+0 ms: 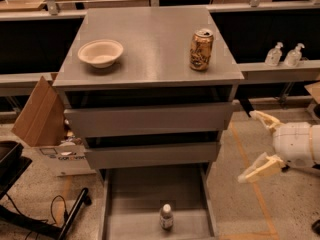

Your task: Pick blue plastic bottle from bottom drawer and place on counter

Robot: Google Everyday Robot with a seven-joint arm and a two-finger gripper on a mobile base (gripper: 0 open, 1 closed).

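Observation:
The blue plastic bottle [166, 217], clear with a white cap and pale label, stands upright near the front of the open bottom drawer [135, 194]. The grey counter [150, 44] tops the cabinet. My gripper [256, 144] is open at the right of the cabinet, level with the middle drawers, its two pale fingers [261, 168] spread wide and pointing left. It is well above and to the right of the bottle and holds nothing.
A white bowl [100, 52] and a gold-brown can [201, 49] stand on the counter. Two upper drawers [150, 119] are slightly open. A cardboard box [42, 116] leans at the left. Two pump bottles [285, 54] stand on a ledge at the right. Cables lie on the floor.

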